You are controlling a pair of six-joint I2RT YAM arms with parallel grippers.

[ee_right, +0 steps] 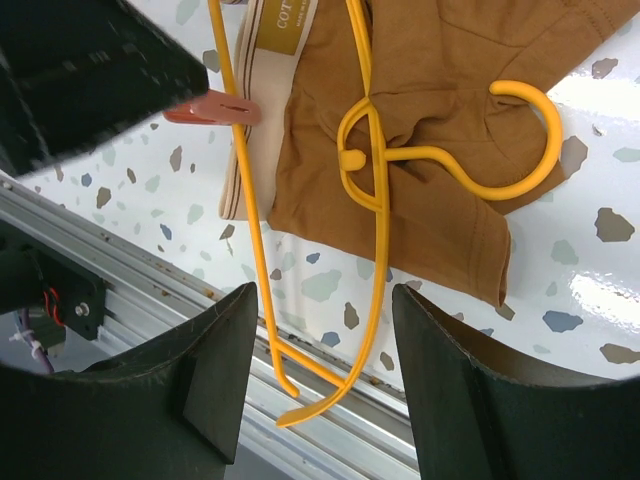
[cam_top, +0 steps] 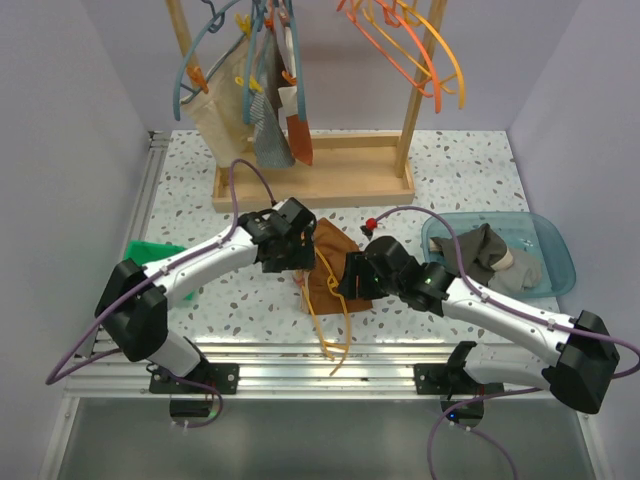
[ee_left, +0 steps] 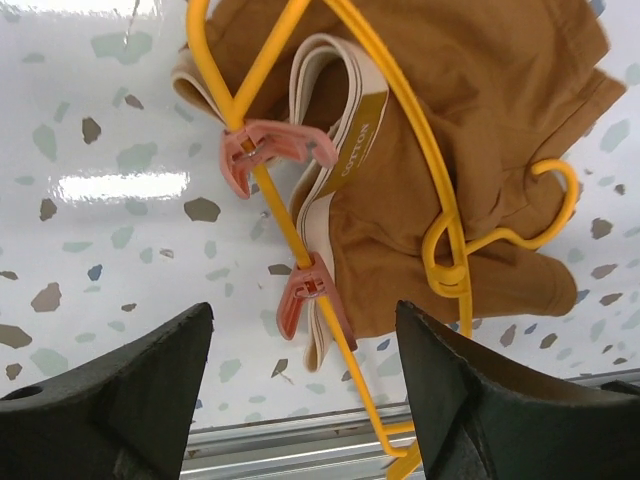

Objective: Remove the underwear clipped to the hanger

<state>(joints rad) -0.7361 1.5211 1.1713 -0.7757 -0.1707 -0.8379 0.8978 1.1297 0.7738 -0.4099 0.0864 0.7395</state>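
Observation:
The rust-brown underwear (cam_top: 332,262) lies flat on the speckled table between the arms, with the yellow hanger (cam_top: 322,325) across it and reaching over the front rail. In the left wrist view two pink clips (ee_left: 303,297) pinch the beige waistband (ee_left: 335,110) to the hanger (ee_left: 285,225). My left gripper (ee_left: 303,310) is open, its fingers either side of the nearer clip and above it. My right gripper (ee_right: 325,290) is open and empty over the hanger's lower end (ee_right: 378,270), near the underwear's edge (ee_right: 440,90). The hook (ee_right: 525,105) rests on the fabric.
A wooden rack (cam_top: 310,180) stands at the back with blue-grey hangers holding cloths and several orange hangers (cam_top: 420,50). A blue bin (cam_top: 555,250) with grey clothes sits at the right. A green object (cam_top: 150,250) lies at the left. The aluminium rail (cam_top: 320,355) runs along the front.

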